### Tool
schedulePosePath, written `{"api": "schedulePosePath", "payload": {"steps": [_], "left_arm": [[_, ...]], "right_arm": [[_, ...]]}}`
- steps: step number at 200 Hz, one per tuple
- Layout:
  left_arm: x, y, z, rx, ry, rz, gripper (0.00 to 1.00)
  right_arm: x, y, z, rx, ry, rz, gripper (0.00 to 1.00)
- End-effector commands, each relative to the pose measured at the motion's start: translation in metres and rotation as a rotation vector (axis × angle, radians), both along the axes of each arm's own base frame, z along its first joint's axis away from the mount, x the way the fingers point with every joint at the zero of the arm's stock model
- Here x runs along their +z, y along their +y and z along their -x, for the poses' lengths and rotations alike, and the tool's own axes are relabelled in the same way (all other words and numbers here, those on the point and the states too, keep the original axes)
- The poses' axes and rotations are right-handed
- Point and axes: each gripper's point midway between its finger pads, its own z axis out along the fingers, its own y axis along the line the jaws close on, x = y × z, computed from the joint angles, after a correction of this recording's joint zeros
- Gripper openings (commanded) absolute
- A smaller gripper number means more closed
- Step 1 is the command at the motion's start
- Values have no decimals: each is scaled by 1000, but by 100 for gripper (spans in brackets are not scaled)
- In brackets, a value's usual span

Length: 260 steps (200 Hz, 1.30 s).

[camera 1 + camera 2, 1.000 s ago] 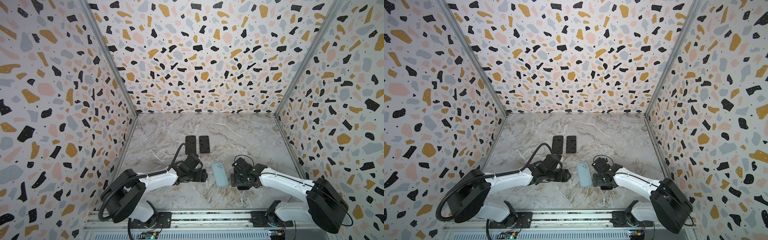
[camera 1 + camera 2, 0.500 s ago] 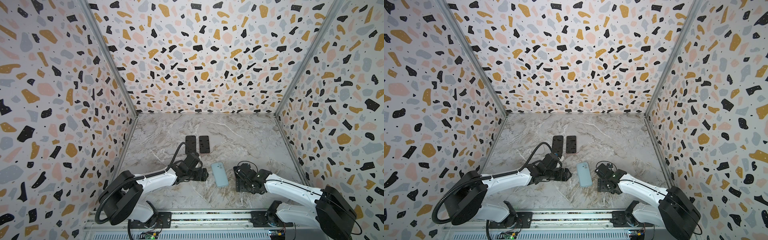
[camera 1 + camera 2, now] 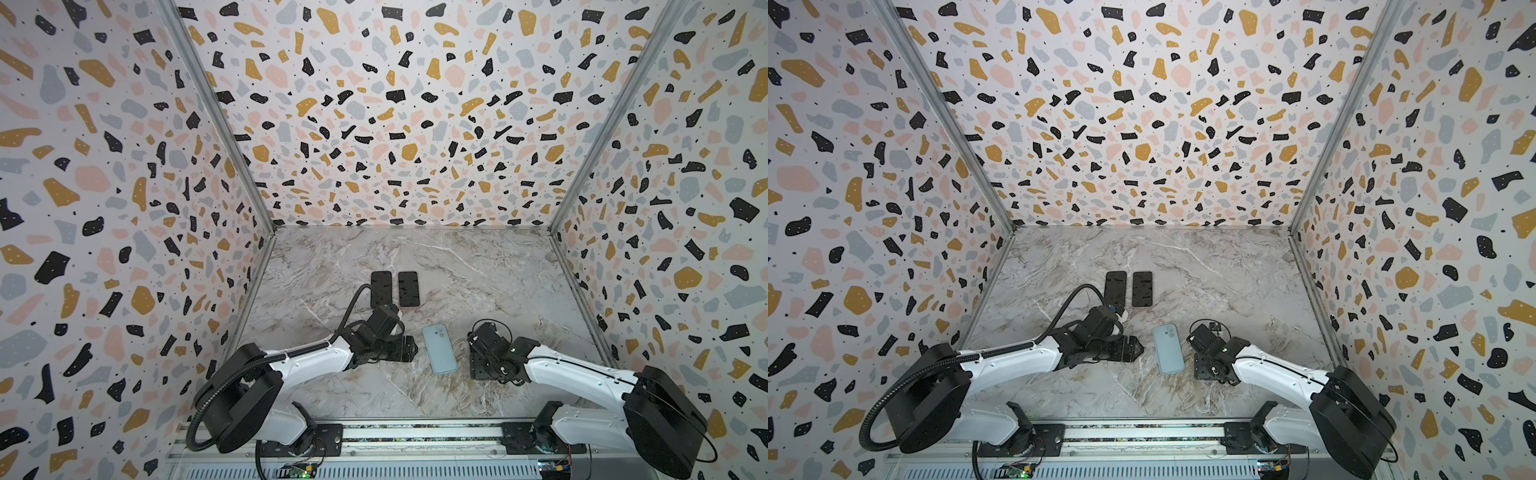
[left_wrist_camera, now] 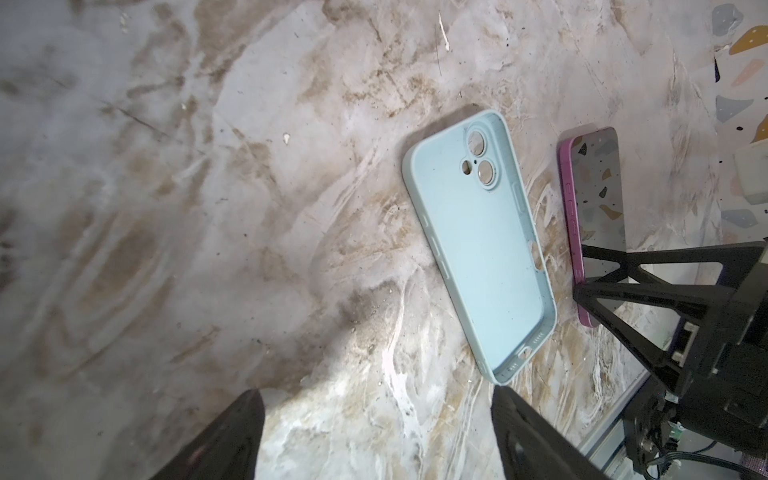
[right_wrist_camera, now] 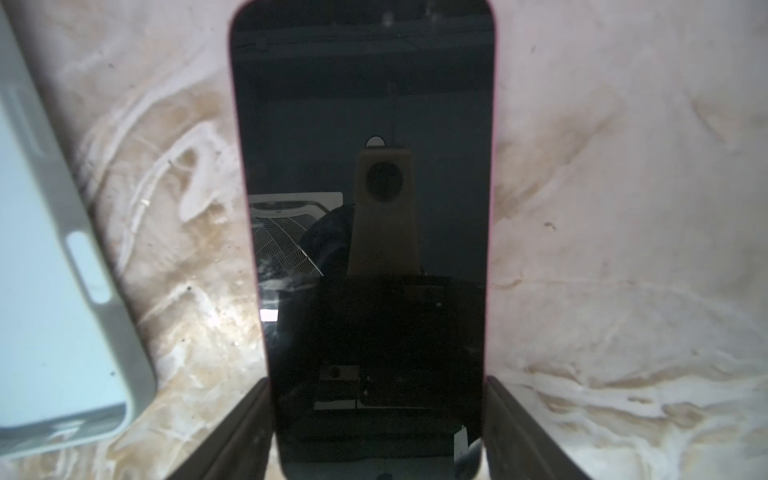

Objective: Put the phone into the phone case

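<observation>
The light blue phone case (image 3: 439, 349) (image 3: 1168, 349) lies open side up near the front middle of the marble table (image 3: 457, 270). The phone (image 5: 361, 166), with a dark screen and pink edge, lies flat just right of the case (image 5: 41, 270). In both top views my right gripper covers it. My right gripper (image 3: 482, 365) (image 5: 376, 386) has a finger pressed against each long side of the phone. My left gripper (image 3: 409, 349) (image 4: 376, 399) stands open and empty just left of the case (image 4: 478, 245), with only bare table between its fingers.
Two dark phones (image 3: 381, 287) (image 3: 408, 289) lie side by side behind the left gripper. Patterned walls close in the table on three sides. A metal rail (image 3: 415, 434) with both arm bases runs along the front edge.
My right gripper has shifted slightly toward the front edge, and its jaws have narrowed onto the phone's sides. The left arm has moved slightly, and the case has not moved.
</observation>
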Motion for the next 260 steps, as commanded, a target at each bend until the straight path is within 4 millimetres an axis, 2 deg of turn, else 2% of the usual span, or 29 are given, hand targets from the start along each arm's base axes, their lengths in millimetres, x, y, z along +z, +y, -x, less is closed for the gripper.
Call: {"api": "schedulePosePath", "payload": {"steps": [1, 44, 102, 126, 156, 193, 213, 230, 250, 260], "left_arm": [[13, -14, -7, -10, -3, 52, 85], [23, -39, -11, -50, 27, 91, 81], [55, -104, -19, -164, 45, 224, 77], [64, -122, -24, -191, 51, 265, 76], [54, -137, -28, -202, 91, 298, 74], [50, -156, -34, -223, 112, 344, 71], [45, -163, -38, -232, 122, 346, 65], [30, -166, -42, -236, 146, 331, 57], [16, -164, -50, -230, 161, 318, 56], [16, -166, -53, -231, 168, 330, 54]], "right_arm": [[-9, -8, 10, 0, 30, 16, 70], [2, -5, 2, 0, -24, -12, 64], [22, 6, -10, 20, -103, -110, 62], [33, 14, -18, 31, -159, -176, 62], [42, 24, -25, 53, -224, -255, 61], [34, 29, -23, 69, -225, -302, 60], [32, 32, -21, 77, -227, -330, 60], [35, 36, -22, 98, -242, -363, 60], [36, 35, -23, 102, -254, -374, 59], [36, 35, -23, 105, -257, -374, 59]]}}
